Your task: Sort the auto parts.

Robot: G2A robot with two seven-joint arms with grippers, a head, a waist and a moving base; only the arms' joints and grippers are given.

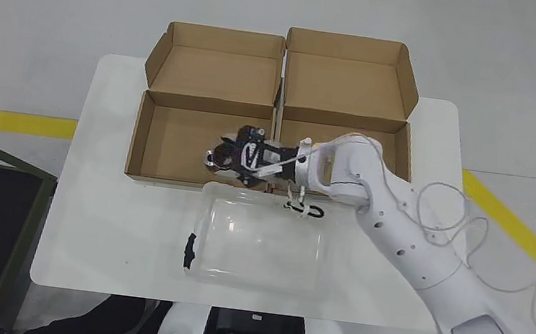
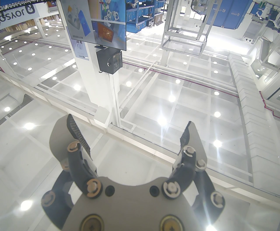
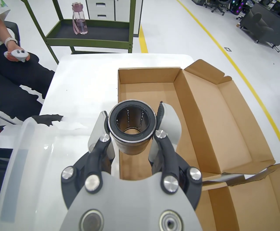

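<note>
White table (image 1: 98, 237) surface is being used as the work area, with two open cardboard boxes set side by side at the upper middle of the top view.

At the right pincer (image 3: 132, 119), a linear bearing (image 3: 133, 145) is being pinched across its round body. The toothed pads are being pressed against opposite sides of it, so the jaws are being held apart only by the bearing's own width. Its open bore is being turned toward the wrist camera, and cardboard is being seen through it. The long axis is therefore judged to be running from the wrist down toward the box floor.

In the top view, the pincer and its load are being held over the left cardboard box (image 1: 175, 141), near the centre of the frame, toward that box's right side and close to its front wall. The right cardboard box (image 1: 391, 147) is lying just beside it, on the arm's side. A release here is judged to be calling for the bearing to be inside the walls, not above the front edge.

Below the boxes in that frame, a clear plastic bin (image 1: 205, 230) is being left lying near them.

The left pincer (image 2: 129, 120) is being held spread wide, gripping nothing, and is being pointed up at the ceiling (image 2: 175, 91).
</note>
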